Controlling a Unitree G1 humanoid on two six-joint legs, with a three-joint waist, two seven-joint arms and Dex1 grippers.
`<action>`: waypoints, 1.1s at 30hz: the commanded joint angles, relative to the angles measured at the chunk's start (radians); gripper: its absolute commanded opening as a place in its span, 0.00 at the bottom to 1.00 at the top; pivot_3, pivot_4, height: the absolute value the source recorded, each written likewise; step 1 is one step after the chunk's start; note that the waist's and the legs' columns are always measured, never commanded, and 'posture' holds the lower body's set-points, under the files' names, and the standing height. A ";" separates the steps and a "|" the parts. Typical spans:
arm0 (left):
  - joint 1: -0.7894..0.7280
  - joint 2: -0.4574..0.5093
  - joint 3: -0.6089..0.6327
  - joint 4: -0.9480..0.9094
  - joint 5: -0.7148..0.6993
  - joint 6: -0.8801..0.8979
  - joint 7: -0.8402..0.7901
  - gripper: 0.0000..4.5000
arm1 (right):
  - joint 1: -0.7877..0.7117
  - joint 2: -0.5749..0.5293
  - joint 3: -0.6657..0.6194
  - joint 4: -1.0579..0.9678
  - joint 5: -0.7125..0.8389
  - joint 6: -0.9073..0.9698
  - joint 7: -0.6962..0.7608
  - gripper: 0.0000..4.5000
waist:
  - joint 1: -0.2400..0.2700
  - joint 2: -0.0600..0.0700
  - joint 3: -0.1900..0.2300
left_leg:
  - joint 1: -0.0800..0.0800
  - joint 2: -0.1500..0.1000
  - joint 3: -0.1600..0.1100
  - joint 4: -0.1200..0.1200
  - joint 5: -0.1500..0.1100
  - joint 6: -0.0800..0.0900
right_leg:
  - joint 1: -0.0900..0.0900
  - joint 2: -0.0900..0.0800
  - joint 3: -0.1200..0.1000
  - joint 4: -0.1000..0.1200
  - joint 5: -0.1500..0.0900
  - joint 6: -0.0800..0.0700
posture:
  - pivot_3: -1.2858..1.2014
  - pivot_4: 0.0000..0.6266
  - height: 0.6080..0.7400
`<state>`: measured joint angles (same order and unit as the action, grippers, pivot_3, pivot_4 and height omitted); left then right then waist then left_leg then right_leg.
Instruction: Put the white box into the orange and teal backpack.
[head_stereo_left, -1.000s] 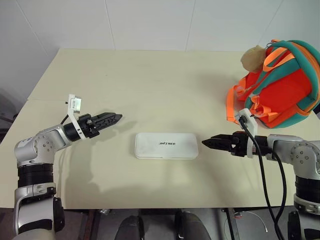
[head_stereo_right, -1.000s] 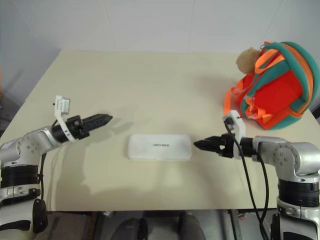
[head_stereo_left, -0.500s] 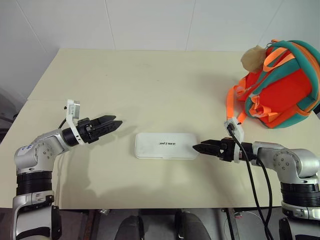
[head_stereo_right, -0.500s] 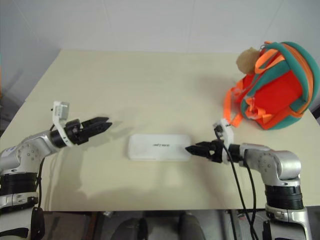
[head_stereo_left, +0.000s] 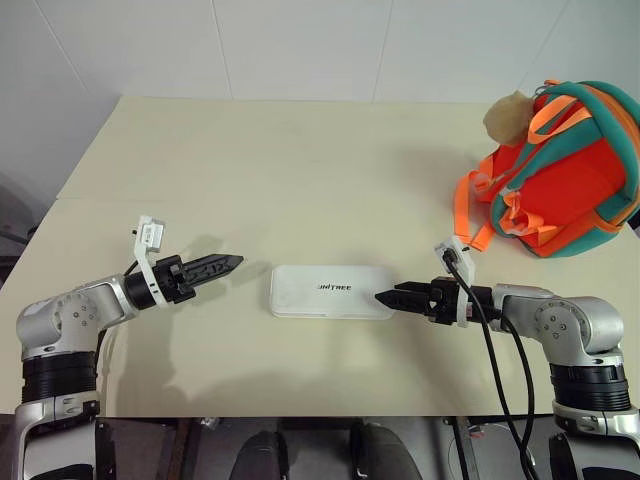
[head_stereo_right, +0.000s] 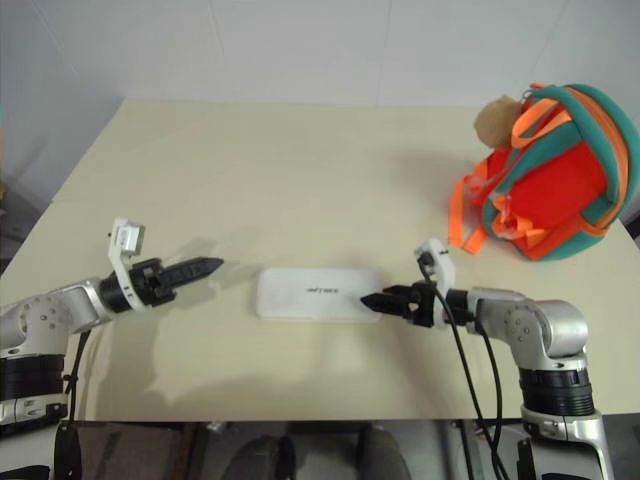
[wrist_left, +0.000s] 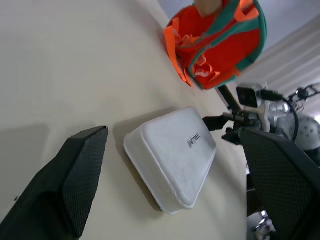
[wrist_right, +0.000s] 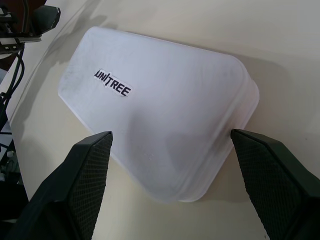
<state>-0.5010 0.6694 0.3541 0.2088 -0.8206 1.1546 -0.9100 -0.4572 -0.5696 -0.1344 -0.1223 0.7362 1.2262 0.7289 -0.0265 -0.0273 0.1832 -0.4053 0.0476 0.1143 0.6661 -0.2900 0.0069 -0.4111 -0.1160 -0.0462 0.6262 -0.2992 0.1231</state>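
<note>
**Two open grippers flank a white box on a table**

A flat white box (head_stereo_left: 332, 292) lies near the front middle of a pale table (head_stereo_left: 300, 160). Its long axis runs side to side across the robot's view, so its two short ends face the two arms.

The right gripper (head_stereo_left: 385, 297) points toward the box's right short end, low over the tabletop. Its tip sits just beside that end, at or almost at the edge; contact cannot be confirmed. In the right wrist view its two black fingers (wrist_right: 80, 175) stand spread wide, with the box end lying between them, and they hold nothing.

The left gripper (head_stereo_left: 234, 262) points toward the box's left short end but stays apart from it, a little behind the box's far corner. Its fingers (wrist_left: 75, 180) are also spread and empty, with the box ahead between them.

The right arm looks the nearer of the two.

The orange and teal backpack (head_stereo_left: 560, 170) sits at the table's far right, well apart from the box, behind and beyond the right arm. The box is not yet lifted.
</note>
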 joint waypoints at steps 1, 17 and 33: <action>-0.020 0.012 0.032 -0.007 -0.074 0.125 0.023 0.99 | -0.014 -0.009 -0.004 -0.021 0.022 -0.002 0.007 1.00 | 0.000 0.000 0.000 | 0.000 0.000 0.000 0.000 0.000 0.000 | 0.000 0.000 0.000 0.000 0.000 0.000 | 0.52 0.24 1.00; -0.112 0.209 -0.208 0.316 -0.036 0.255 -0.338 0.99 | -0.035 -0.041 0.032 0.027 0.004 -0.028 0.050 1.00 | 0.000 0.000 0.000 | 0.000 0.000 0.000 0.000 0.000 -0.001 | -0.001 0.000 0.000 -0.001 0.000 -0.001 | 0.52 0.24 1.00; -0.272 0.128 -0.502 0.493 0.125 0.213 -0.575 0.99 | -0.025 -0.058 0.037 0.025 0.002 -0.042 0.063 1.00 | -0.001 0.000 0.000 | -0.001 -0.001 0.003 -0.001 -0.001 -0.001 | -0.002 0.001 0.000 -0.001 -0.001 -0.001 | 0.52 0.24 1.00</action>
<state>-0.7550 0.7926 -0.1395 0.6875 -0.7094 1.3755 -1.4545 -0.4856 -0.6116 -0.0855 -0.0714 0.7301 1.1979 0.7820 -0.0277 -0.0274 0.1832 -0.4060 0.0462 0.1172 0.6656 -0.2910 0.0058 -0.4134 -0.1148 -0.0459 0.6254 -0.2998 0.1220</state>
